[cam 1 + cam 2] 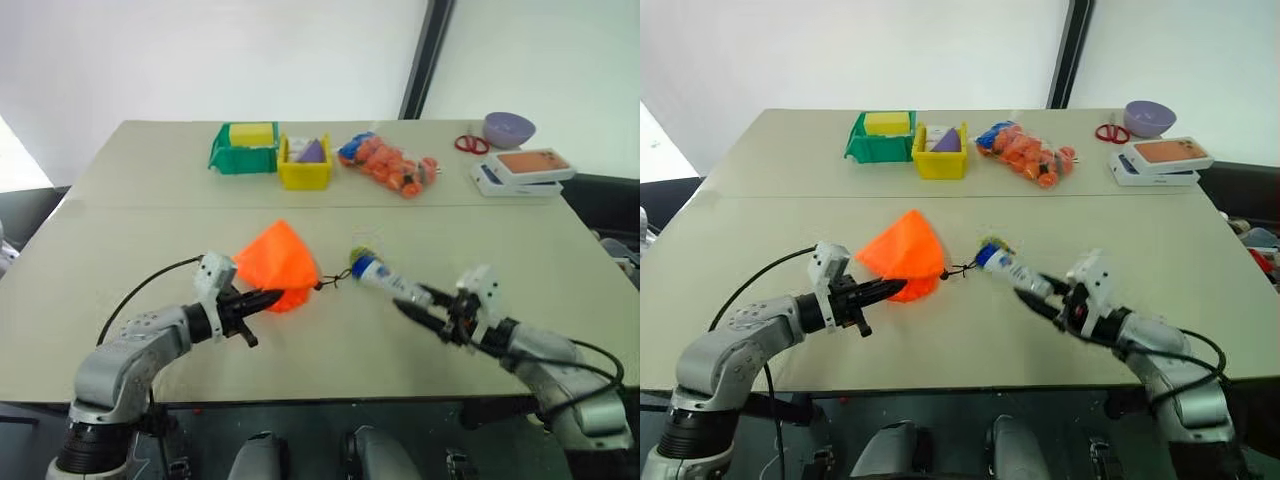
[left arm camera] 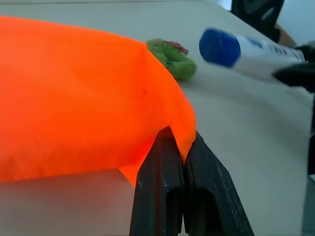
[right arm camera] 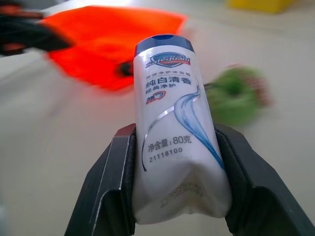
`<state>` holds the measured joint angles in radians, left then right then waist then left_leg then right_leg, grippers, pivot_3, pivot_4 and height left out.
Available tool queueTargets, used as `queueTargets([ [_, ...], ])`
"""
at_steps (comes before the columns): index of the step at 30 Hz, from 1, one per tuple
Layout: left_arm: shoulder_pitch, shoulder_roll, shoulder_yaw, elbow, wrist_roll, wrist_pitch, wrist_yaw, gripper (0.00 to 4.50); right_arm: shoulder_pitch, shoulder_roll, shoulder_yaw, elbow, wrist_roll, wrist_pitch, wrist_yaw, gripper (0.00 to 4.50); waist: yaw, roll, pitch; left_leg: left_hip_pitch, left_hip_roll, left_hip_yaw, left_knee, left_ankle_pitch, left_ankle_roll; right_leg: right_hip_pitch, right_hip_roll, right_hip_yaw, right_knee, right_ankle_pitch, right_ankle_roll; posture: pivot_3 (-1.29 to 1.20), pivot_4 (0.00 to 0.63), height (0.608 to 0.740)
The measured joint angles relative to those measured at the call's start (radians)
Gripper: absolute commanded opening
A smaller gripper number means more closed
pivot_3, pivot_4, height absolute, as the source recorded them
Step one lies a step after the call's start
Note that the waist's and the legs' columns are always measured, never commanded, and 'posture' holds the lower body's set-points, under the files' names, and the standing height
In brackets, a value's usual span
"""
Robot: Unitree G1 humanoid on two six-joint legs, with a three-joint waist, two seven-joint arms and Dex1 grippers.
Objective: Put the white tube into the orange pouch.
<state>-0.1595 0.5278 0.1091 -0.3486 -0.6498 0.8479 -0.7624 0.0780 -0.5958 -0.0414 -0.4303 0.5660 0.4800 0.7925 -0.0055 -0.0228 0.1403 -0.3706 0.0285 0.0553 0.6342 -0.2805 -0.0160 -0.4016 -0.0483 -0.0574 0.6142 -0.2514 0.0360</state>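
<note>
Because the pouch needs propping, your left gripper [image 1: 262,298] is pinching the bright orange cloth drawstring pouch's [image 1: 279,262] hem tight, while your right gripper [image 1: 412,300] is clamping the small white plastic blue-capped tube [image 1: 382,277] at the pouch's three o'clock.

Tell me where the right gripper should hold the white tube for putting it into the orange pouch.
As now: the right gripper clamps the white tube at its flat crimped tail, from behind. That probably suits, since the blue cap points toward the orange pouch, whose edge the left gripper pinches.
</note>
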Motion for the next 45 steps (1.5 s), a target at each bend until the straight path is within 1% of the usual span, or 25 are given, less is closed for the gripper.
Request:
queueTargets([
  [2,-0.019,0.025,0.000,0.019,-0.017,0.013,-0.023,0.00,0.001,0.021,0.053,-0.048,0.005,0.029,-0.014,1.59,-0.002,0.000,0.000,-0.001,0.000,0.000,0.001,0.000,0.000,0.000,0.000,0.000,0.000,-0.001,0.001,0.00,0.150,0.740],
  [5,-0.038,0.059,-0.009,0.039,-0.018,0.019,-0.050,0.00,-0.011,0.073,0.125,-0.060,-0.014,0.043,-0.056,1.59,-0.002,0.000,0.000,-0.003,0.000,0.000,0.004,0.000,0.000,-0.001,0.000,0.000,0.000,0.000,0.000,0.00,0.150,0.740],
  [6,-0.044,0.063,-0.012,0.043,-0.018,0.019,-0.058,0.00,-0.018,0.082,0.148,-0.059,-0.028,0.044,-0.069,1.59,-0.002,0.000,0.000,-0.003,0.000,0.000,0.005,0.000,0.000,-0.001,0.000,0.000,0.000,0.001,-0.002,0.00,0.150,0.740],
  [13,-0.051,0.071,-0.017,0.053,-0.019,0.019,-0.067,0.00,-0.076,0.135,0.238,-0.011,-0.106,0.039,-0.105,1.59,0.003,-0.001,0.000,-0.005,-0.001,0.000,0.006,-0.001,0.002,-0.002,-0.001,0.000,-0.002,0.000,-0.001,0.00,0.150,0.740],
  [20,-0.042,0.073,-0.016,0.026,-0.039,0.031,-0.062,0.00,-0.130,0.190,0.267,0.072,-0.171,0.003,-0.121,1.59,0.011,0.000,0.000,-0.005,-0.001,0.000,0.006,-0.001,0.002,-0.003,-0.003,0.000,-0.002,0.000,-0.002,0.00,0.150,0.740],
  [25,-0.029,0.074,-0.016,0.017,-0.039,0.035,-0.057,0.00,-0.140,0.215,0.272,0.097,-0.203,-0.019,-0.129,1.59,0.015,0.000,0.000,-0.005,-0.001,0.000,0.004,-0.001,0.002,-0.003,-0.004,0.000,-0.002,0.000,-0.003,0.00,0.150,0.740],
  [29,-0.022,0.080,-0.024,0.000,-0.039,0.035,-0.058,0.00,-0.166,0.264,0.289,0.124,-0.240,-0.041,-0.161,1.59,0.015,0.000,0.000,-0.005,-0.001,0.000,0.003,-0.001,0.002,-0.004,-0.004,0.000,-0.002,0.000,-0.003,0.00,0.150,0.740],
  [34,-0.013,0.081,-0.064,-0.023,-0.037,0.035,-0.059,0.00,-0.203,0.336,0.318,0.180,-0.313,-0.063,-0.235,1.59,0.012,0.000,0.000,-0.005,-0.002,0.000,0.001,-0.001,0.001,-0.005,-0.005,0.000,-0.002,-0.001,-0.004,0.00,0.150,0.740],
  [40,-0.013,0.083,-0.105,-0.049,-0.029,0.029,-0.059,0.00,-0.289,0.411,0.350,0.272,-0.387,-0.084,-0.297,1.59,0.005,0.000,0.000,-0.005,-0.002,0.000,-0.001,0.000,0.001,-0.005,-0.006,0.000,-0.002,-0.001,-0.004,0.00,0.150,0.740],
  [45,-0.011,0.083,-0.128,-0.057,-0.017,0.020,-0.057,0.00,-0.378,0.453,0.388,0.355,-0.439,-0.084,-0.308,1.59,-0.008,0.000,0.000,-0.005,-0.003,0.000,-0.001,0.000,0.000,-0.005,-0.006,0.000,-0.002,-0.001,-0.004,0.00,0.150,0.740],
])
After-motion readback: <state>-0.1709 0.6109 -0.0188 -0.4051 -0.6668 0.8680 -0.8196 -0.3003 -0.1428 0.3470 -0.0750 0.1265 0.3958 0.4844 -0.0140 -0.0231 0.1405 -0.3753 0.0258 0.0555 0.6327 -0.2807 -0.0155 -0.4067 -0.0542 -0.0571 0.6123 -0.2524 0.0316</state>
